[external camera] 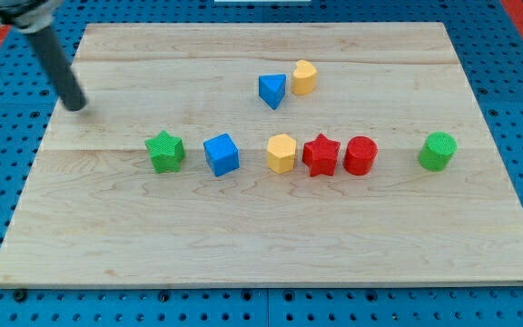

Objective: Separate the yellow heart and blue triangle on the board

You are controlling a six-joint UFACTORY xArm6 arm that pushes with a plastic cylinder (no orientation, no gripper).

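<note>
The yellow heart and the blue triangle sit touching each other near the top middle of the wooden board, the triangle on the heart's left. My tip rests on the board at the view's far left, well to the left of both blocks and apart from every block.
A row of blocks lies across the board's middle: a green star, a blue cube, a yellow hexagon, a red star, a red cylinder and a green cylinder. Blue pegboard surrounds the board.
</note>
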